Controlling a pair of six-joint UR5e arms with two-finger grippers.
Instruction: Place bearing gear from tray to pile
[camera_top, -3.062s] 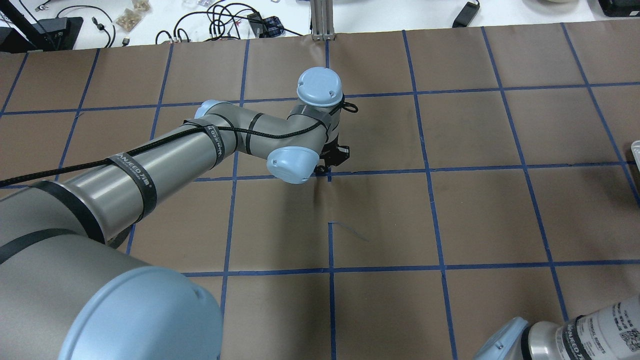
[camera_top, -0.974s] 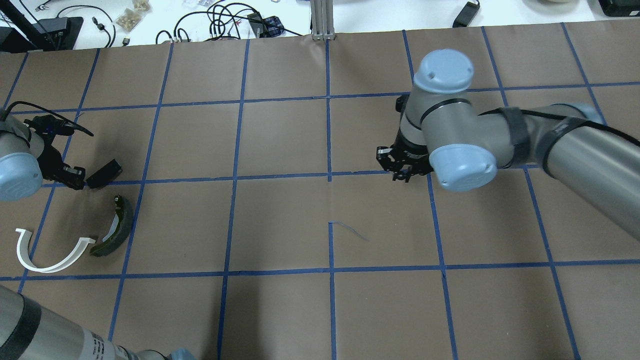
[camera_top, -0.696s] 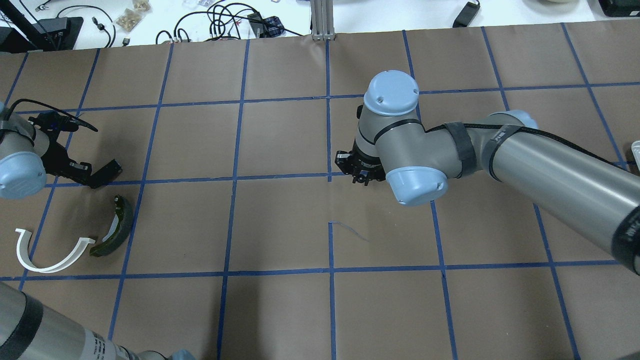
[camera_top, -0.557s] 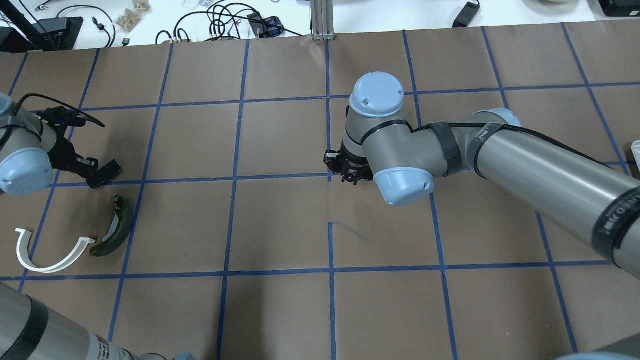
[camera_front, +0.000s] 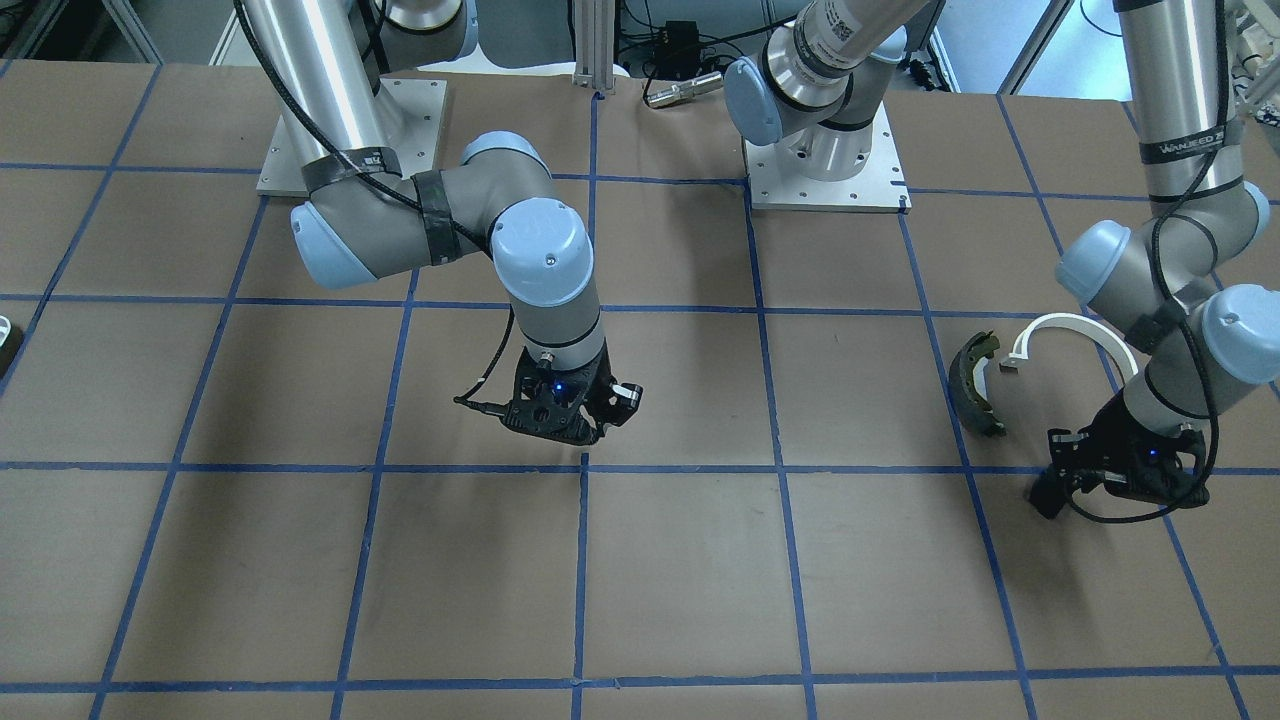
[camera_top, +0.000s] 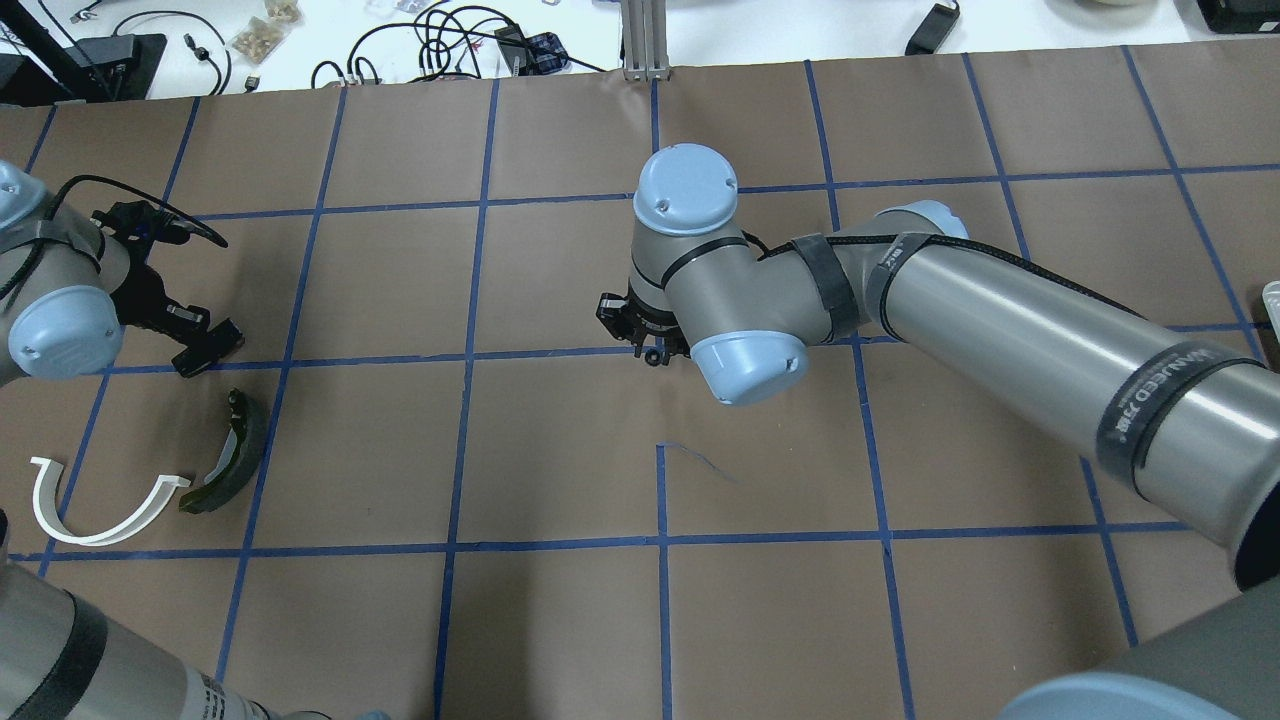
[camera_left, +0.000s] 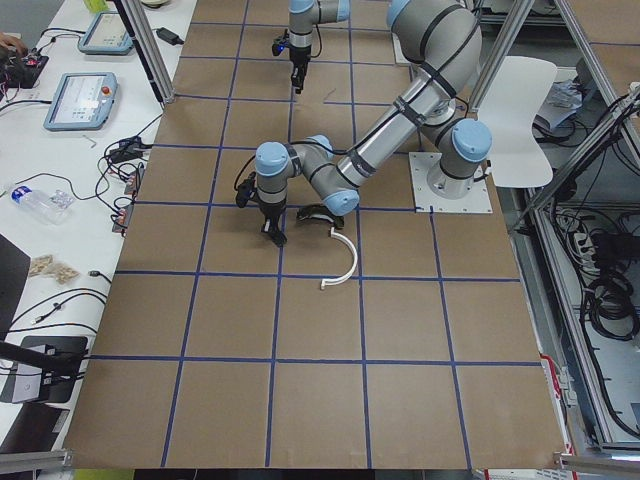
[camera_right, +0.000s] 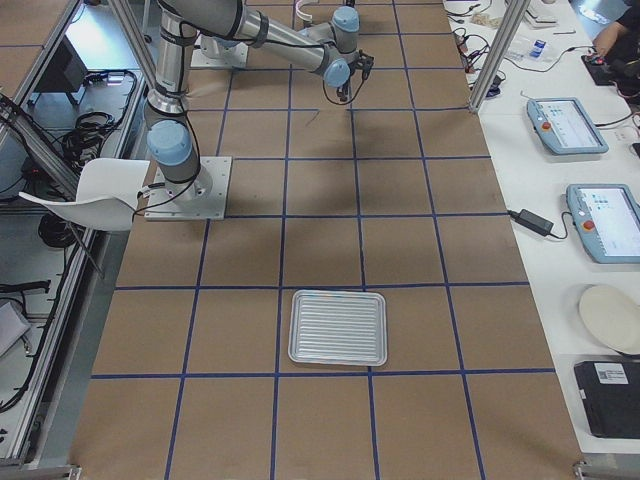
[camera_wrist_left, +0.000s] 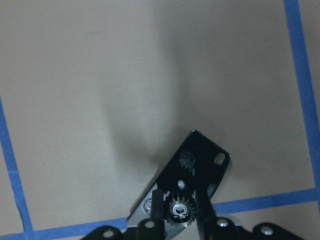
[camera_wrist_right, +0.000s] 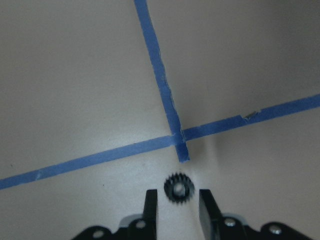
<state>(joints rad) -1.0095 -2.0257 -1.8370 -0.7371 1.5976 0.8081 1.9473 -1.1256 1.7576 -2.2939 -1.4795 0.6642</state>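
Note:
My right gripper (camera_top: 640, 345) is opening around a small dark bearing gear (camera_wrist_right: 179, 189), low at its fingertips by the central tape crossing (camera_wrist_right: 181, 142); the gripper also shows in the front view (camera_front: 590, 425). My left gripper (camera_top: 192, 342) is shut on another small gear (camera_wrist_left: 179, 210), just over the flat black plate (camera_wrist_left: 202, 157) of the pile. The olive-and-dark brake shoe (camera_top: 232, 455) and the white arch (camera_top: 100, 510) lie close by. The ribbed metal tray (camera_right: 338, 327) stands far to my right and looks bare.
Brown paper with a blue tape grid covers the table. Cables and small clutter (camera_top: 450, 40) lie on the white bench past the far edge. The two arm bases (camera_front: 825, 170) stand at the robot's side of the table. Tablets rest on the side bench (camera_right: 565, 125).
My right arm has swept left from the right half of the table to the central crossing. My left arm went from the centre to the pile, then edged right over the black plate.

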